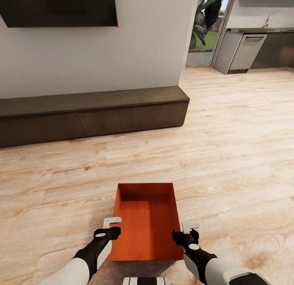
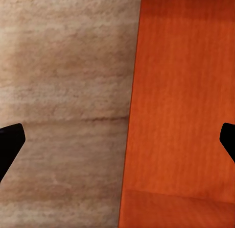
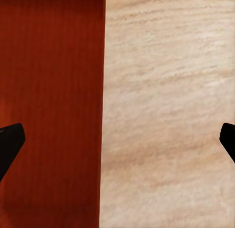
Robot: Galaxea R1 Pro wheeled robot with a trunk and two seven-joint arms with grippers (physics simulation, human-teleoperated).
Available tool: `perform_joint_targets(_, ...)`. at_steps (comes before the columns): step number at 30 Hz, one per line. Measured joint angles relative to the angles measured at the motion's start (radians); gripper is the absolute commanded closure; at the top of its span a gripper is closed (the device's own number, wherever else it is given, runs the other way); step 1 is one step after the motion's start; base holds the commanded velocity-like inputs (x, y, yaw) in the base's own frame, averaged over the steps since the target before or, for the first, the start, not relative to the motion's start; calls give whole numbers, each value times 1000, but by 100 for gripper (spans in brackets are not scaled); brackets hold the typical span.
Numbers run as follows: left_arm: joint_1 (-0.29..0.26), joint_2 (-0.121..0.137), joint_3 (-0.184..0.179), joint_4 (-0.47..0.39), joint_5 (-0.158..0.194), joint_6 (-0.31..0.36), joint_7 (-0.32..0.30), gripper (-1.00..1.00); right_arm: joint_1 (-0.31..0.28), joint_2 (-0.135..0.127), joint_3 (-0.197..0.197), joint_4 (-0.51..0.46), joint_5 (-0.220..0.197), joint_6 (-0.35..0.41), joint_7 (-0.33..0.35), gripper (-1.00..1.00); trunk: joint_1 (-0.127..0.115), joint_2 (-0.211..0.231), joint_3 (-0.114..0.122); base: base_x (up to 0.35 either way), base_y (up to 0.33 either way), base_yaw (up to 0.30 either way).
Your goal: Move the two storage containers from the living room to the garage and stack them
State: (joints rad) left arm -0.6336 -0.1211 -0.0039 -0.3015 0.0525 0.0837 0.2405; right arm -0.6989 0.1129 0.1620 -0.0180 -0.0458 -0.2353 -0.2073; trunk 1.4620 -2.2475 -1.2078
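Floor: a light wood plank floor point(image 1: 228, 154) is seen across the whole room, so this looks like the living room.
Wall stuff: a long dark brown low cabinet point(image 1: 90, 115) is set against the white wall, with a black flat screen point(image 1: 59, 8) hung above it. A grey kitchen counter unit point(image 1: 249, 48) can be made out past the doorway.
Bin: one orange-red rectangular open-topped storage container point(image 1: 147, 223) is placed on the planks right in front of the robot, upright and with nothing inside.
Left gripper point(image 1: 111, 228): it's positioned over the bin's left wall. In the left wrist view the fingers point(image 2: 10, 144) are spread wide, with the wall edge running between them, one finger over the wood and one over the orange inside. Nothing is clamped.
Right gripper point(image 1: 188, 232): same deal on the bin's right wall. Its fingers point(image 3: 10, 142) are held wide apart astride the wall edge, and nothing is gripped, as far as can be told.
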Motion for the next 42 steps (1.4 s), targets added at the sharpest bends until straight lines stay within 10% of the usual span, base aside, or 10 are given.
perform_joint_targets(42,0,-1,0,0,3,0,5,-100,0,6,-1,0,-1,6,-3,-100,0,0,0,0,0,0)
